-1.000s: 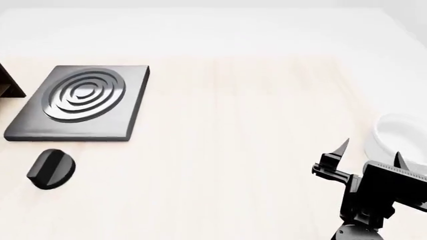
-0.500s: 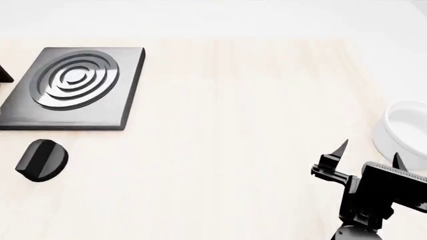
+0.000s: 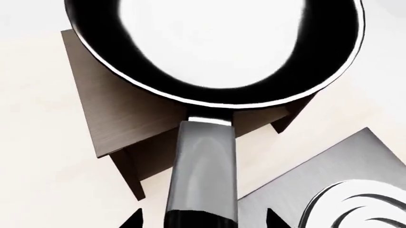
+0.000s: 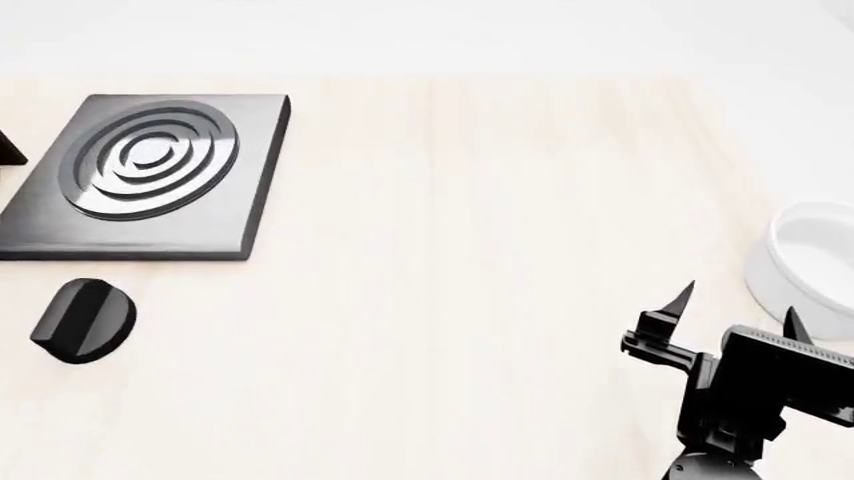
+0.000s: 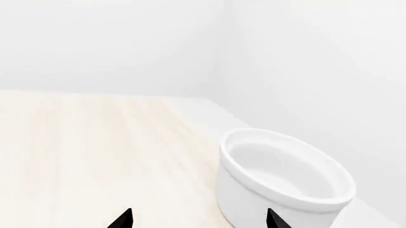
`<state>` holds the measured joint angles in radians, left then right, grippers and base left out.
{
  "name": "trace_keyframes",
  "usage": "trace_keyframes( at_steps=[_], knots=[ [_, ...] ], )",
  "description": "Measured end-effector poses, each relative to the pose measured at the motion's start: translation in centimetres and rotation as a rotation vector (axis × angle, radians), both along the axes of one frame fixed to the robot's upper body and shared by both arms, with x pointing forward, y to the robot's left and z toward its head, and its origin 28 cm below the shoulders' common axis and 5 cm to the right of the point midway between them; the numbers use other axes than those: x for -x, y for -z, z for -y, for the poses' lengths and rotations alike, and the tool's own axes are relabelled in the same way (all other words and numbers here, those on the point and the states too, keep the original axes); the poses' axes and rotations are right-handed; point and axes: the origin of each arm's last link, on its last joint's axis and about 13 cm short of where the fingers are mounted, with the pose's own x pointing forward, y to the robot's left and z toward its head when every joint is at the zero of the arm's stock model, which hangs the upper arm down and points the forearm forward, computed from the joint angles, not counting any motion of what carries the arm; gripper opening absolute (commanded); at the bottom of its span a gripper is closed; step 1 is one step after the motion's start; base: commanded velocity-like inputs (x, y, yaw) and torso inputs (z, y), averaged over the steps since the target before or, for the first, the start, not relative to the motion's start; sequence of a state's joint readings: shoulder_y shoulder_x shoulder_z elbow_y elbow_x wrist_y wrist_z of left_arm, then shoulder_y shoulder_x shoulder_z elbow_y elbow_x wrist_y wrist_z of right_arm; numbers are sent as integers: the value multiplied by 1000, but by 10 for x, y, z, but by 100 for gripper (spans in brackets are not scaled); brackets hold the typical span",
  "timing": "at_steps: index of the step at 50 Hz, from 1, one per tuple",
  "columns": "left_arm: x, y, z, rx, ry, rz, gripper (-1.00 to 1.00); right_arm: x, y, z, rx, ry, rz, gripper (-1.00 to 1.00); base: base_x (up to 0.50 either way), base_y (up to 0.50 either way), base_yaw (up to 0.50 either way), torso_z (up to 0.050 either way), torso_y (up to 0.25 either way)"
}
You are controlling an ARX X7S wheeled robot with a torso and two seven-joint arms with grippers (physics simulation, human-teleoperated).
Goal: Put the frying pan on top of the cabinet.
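Note:
In the left wrist view the frying pan [image 3: 216, 42], black with a glossy white inside, lies over the flat top of the dark brown cabinet [image 3: 120, 109]; I cannot tell whether it rests on it. Its long handle [image 3: 203, 166] runs back between the fingers of my left gripper [image 3: 203, 221], which stand apart from it on both sides, so the gripper is open. In the head view the pan and the left gripper are out of view, and only a corner of the cabinet [image 4: 8, 150] shows at the far left. My right gripper [image 4: 737, 306] is open and empty; it also shows in the right wrist view [image 5: 198, 221].
A dark grey square hotplate [image 4: 147, 175] with rings lies at the left, next to the cabinet, and shows in the left wrist view [image 3: 317, 190]. A black knob [image 4: 83, 320] lies in front of it. A white bowl [image 4: 807, 265] stands at the right table edge, just ahead of my right gripper [image 5: 285, 175].
Between one second and half a second ago the head view shifted, so the hotplate and knob slid up and left in it. Since then nothing has moved.

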<state>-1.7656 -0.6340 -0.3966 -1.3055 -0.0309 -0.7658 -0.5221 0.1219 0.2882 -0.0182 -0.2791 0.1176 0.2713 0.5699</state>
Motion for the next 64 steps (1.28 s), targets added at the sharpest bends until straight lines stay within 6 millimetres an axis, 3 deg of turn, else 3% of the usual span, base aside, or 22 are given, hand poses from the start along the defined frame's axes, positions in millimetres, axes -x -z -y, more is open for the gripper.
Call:
trace_keyframes(
  at_steps=[11, 21, 30, 37, 43, 52, 58, 64],
  knots=[
    [-2, -14, 2, -57, 25, 69, 100, 0, -2, 0, 3, -4, -1, 100, 0, 0, 0, 0, 182],
    [-10, -49, 22, -227, 105, 171, 100, -1, -4, 0, 5, -5, 5, 100, 0, 0, 0, 0, 250],
    [-9, -77, 54, -373, 220, 279, 100, -2, -3, 0, 5, -8, 5, 100, 0, 0, 0, 0, 250],
    [-2, -80, 88, -450, 361, 356, 100, -3, -3, 0, 5, -13, 6, 100, 0, 0, 0, 0, 145],
    [13, -64, 126, -483, 545, 430, 100, -3, -6, -2, 12, -24, 13, 100, 0, 0, 0, 0, 0],
    [44, -3, 185, -540, 848, 476, 100, -2, -16, -5, 31, -53, 46, 100, 0, 0, 0, 0, 0],
    [60, 38, 210, -555, 984, 472, 100, -1, -25, -8, 52, -83, 75, 100, 0, 0, 0, 0, 0],
    [72, 66, 225, -555, 1071, 467, 100, -1, -38, -13, 76, -119, 114, 100, 0, 0, 0, 0, 0]
  ],
)
